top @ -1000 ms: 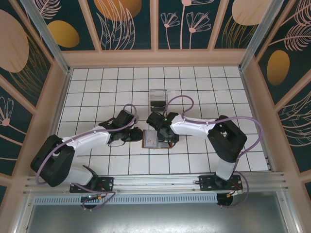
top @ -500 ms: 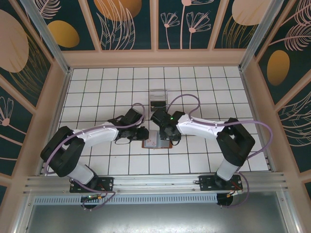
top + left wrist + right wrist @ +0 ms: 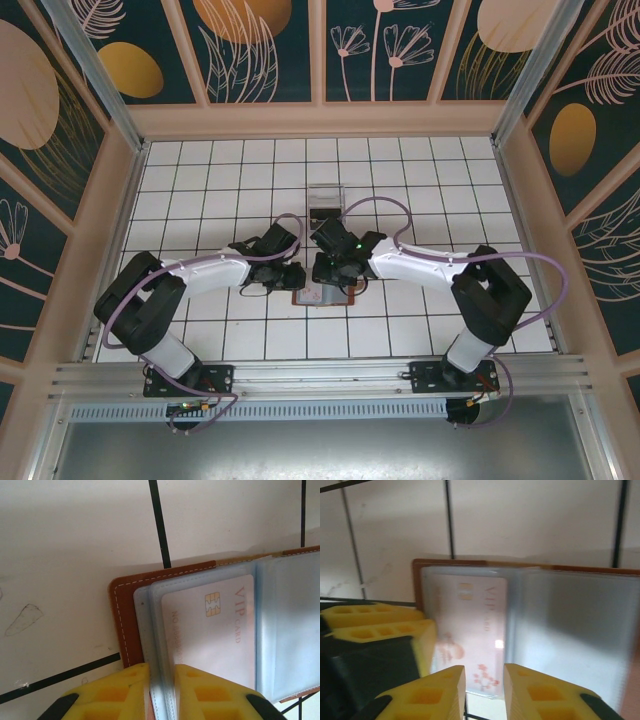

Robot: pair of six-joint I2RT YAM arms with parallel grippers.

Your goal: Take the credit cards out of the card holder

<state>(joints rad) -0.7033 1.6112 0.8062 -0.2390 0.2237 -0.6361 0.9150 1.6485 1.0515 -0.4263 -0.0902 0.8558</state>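
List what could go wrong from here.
1. The left tool grips just one edge of the brown leather card holder, at its clear plastic sleeves; a pull could lift the holder.
2. The part-open right tool hovers above the pale VIP card inside a sleeve; closing may grab both, so the card stays.
3. The tools sit close together and could collide.

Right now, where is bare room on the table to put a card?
The table is bare along the whole back wall and in the near row between the arm bases. Crowded: the middle, where left gripper and right gripper meet at the wallet, clear box just behind.
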